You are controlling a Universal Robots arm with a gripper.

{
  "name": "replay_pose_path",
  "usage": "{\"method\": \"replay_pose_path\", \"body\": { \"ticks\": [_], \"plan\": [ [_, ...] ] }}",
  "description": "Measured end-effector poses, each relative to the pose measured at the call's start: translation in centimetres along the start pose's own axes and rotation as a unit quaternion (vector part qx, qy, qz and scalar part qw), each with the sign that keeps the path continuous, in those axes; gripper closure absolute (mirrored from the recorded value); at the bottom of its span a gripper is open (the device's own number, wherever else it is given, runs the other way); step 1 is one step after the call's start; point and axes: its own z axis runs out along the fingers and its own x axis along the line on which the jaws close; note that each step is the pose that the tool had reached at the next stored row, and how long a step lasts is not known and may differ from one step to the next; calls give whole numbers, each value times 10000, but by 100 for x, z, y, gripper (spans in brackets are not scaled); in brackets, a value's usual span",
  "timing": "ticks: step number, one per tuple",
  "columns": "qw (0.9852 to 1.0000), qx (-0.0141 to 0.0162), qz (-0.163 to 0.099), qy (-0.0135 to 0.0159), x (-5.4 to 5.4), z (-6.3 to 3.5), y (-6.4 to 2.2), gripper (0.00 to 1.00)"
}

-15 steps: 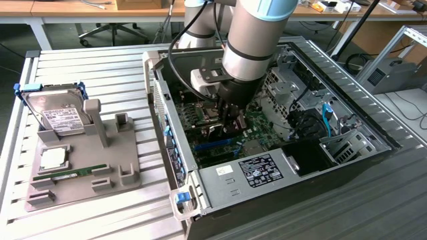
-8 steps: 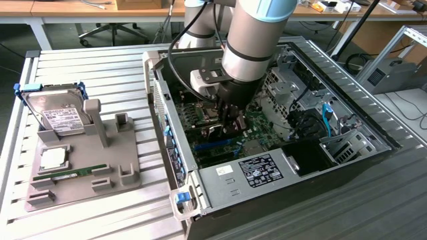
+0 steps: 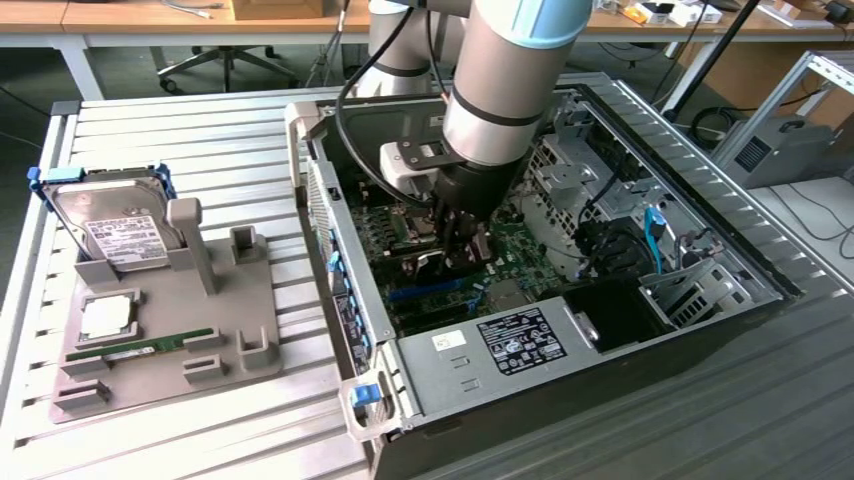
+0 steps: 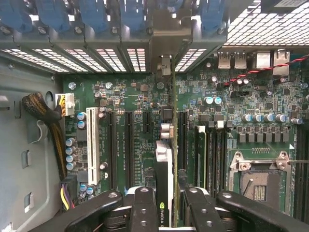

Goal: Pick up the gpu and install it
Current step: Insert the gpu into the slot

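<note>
The gpu (image 4: 164,180) stands edge-on between my fingers (image 4: 145,208), a thin card with a black face, a logo and a green board edge. Its silver end bracket (image 4: 166,63) reaches the case's rear slot openings. My gripper (image 4: 164,205) is shut on the card, directly over the green motherboard (image 4: 130,96), in line with the black expansion slots (image 4: 128,145). Whether the card sits in a slot I cannot tell. In the exterior view the gripper (image 3: 454,250) hangs low inside the open PC case (image 3: 441,345), and the gpu (image 3: 430,263) shows as a dark piece beneath it.
A grey fixture (image 3: 240,335) at the exterior view's left holds a silver hard drive (image 3: 114,228), a processor chip (image 3: 107,316) and a green memory stick (image 3: 140,347). Inside the case are a white slot (image 4: 91,145), the processor socket (image 4: 256,180), yellow and black cables (image 4: 46,108) and drive cages (image 3: 587,190).
</note>
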Motion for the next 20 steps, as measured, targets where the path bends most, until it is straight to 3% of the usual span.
{"method": "replay_pose_path", "body": {
  "ticks": [20],
  "plan": [
    [9999,2,110,-1,21,3,-4,73]
  ]
}}
